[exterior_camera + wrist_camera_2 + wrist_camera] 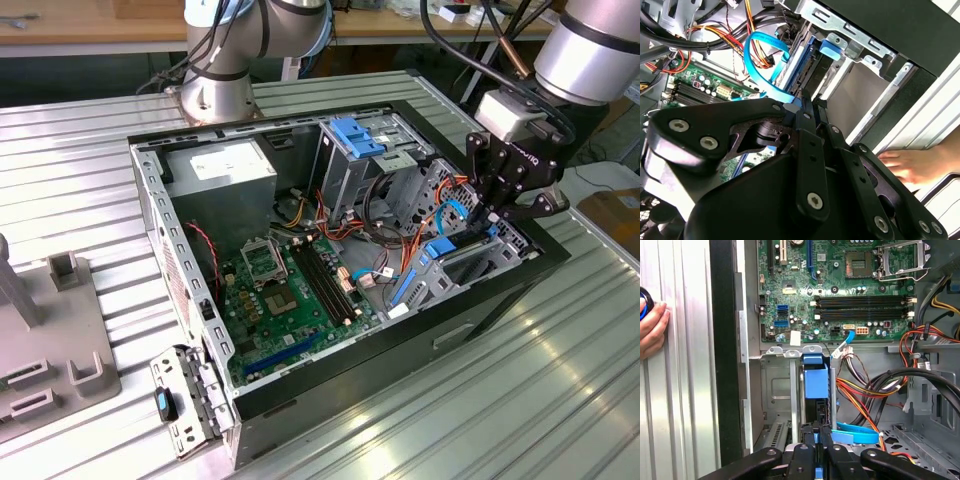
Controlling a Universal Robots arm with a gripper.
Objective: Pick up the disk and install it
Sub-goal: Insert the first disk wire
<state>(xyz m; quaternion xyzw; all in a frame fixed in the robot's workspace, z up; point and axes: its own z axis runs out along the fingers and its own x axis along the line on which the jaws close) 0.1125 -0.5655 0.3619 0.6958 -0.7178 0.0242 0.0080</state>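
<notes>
The tool (pixel 816 434) is drawn narrow, its two black fingers pinched on the edge of the disk (pixel 815 382), which stands on edge between them. In the exterior view the tool hangs at the right of the frame, a little above centre. It reaches down into the right-hand end of the open computer case (pixel 300 385).

The disk sits in a slot of the silver drive cage (pixel 774 390), its blue carrier flanked closely by the cage walls. A light blue data cable (pixel 855 434) curls just beside it, among orange and red wiring. Farther out lies the green motherboard (pixel 840 295). Near the exterior view's upper centre a fixed blue bracket (pixel 355 135) tops another cage, well apart from the tool.

A person's hand (pixel 652 327) rests on the ribbed metal tabletop (pixel 520 400) just outside the case wall, clear of the tool.

By the look of it the pick-up is done and the installing is under way, with the disk partly down its slot. I cannot tell whether it is fully seated, since its far end is buried in the cage. The tool's own body covers the exact grip line in both wrist views. The frame edge cuts off whatever dark thing the hand holds.
</notes>
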